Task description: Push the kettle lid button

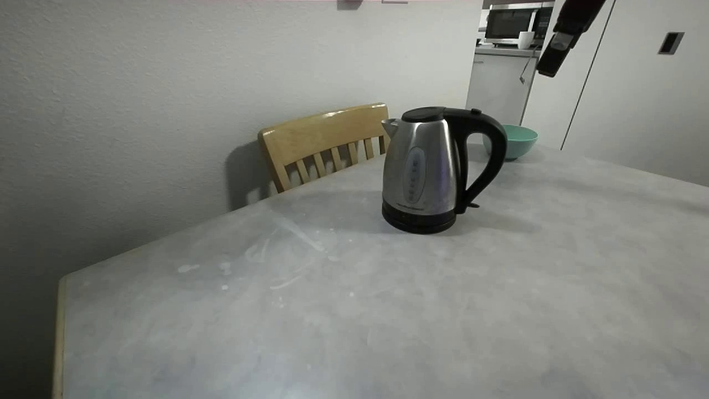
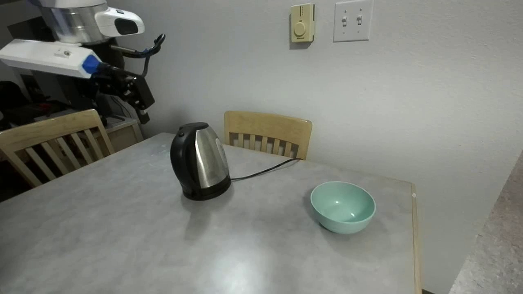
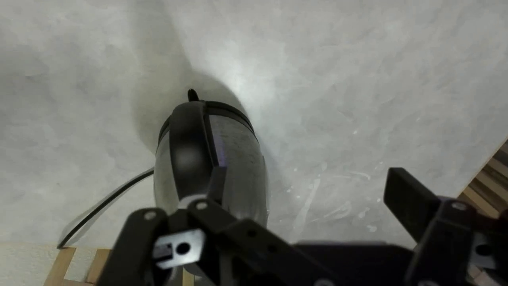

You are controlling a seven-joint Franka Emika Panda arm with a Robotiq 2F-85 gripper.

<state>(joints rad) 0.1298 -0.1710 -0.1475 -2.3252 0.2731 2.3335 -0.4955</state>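
here's the kettle (image 1: 418,177), standing upright on the grey table (image 1: 388,332), brushed steel over a black base (image 1: 419,221), and its round black lid (image 1: 424,114) sits flat across the top, down in place! the spout (image 1: 389,127) points toward a wooden chair (image 1: 324,133), the black loop handle (image 1: 498,147) bows out the opposite way, and right on top of that handle, there it is, a small raised button (image 1: 476,111). up high hangs the gripper (image 3: 307,176), and what a stance: jaws spread wide, fingers (image 3: 406,194) well apart, nothing in their grasp, pale tabletop and a slice of kettle showing through the gap. in the wrist view one finger cuts across the handle and dark linkage blocks the lid from sight, yet both exterior views show the gripper raised, apart from the kettle. over at the base, a black cord (image 3: 114,195) runs along the tabletop to its edge. a mint-green bowl (image 2: 343,210) stands well apart from the kettle in an exterior view, close to the table's wooden trim (image 2: 415,245). up on the wall (image 2: 245,61), a beige box with a dial (image 2: 302,23) and, just beside it, a plate with two switches (image 2: 353,20). white streaks (image 1: 299,234) mark the table near the kettle.
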